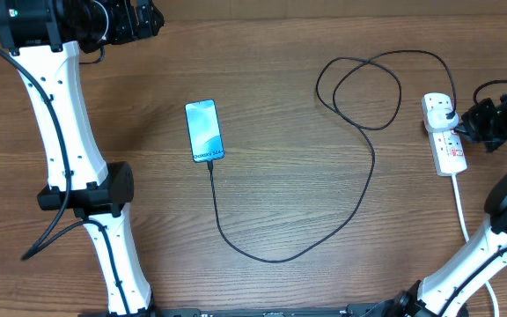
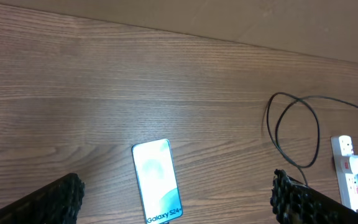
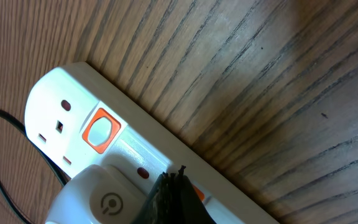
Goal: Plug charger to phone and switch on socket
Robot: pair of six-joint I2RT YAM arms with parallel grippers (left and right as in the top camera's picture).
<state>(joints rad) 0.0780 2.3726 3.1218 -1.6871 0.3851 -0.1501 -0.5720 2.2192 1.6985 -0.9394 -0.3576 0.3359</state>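
The right gripper [image 3: 174, 186] has its jaws closed tight with nothing between them. Its dark fingertips point down at the face of the white power strip [image 3: 138, 149], at a spot where a sliver of orange-red shows beside them (whether they actually press it cannot be told). Further along the strip, an orange-red switch [image 3: 100, 130] sits next to an empty outlet. A white rounded housing [image 3: 101, 200] with a power symbol stands on the strip just beside the fingertips.

From overhead, the strip lies near the right edge of the wooden table [image 1: 306, 79], and its thick white cord [image 1: 461, 207] trails toward the near side. The black charger cable [image 1: 370, 176] leaves the strip's far end, loops across the table and sweeps round to meet the lower edge of the phone [image 1: 204, 130]. The phone lies flat, screen up, left of centre and well apart from the strip.

The left gripper [image 2: 176, 185] hangs above the table with its jaws spread wide and empty, and the phone is framed between its fingers [image 2: 61, 198].
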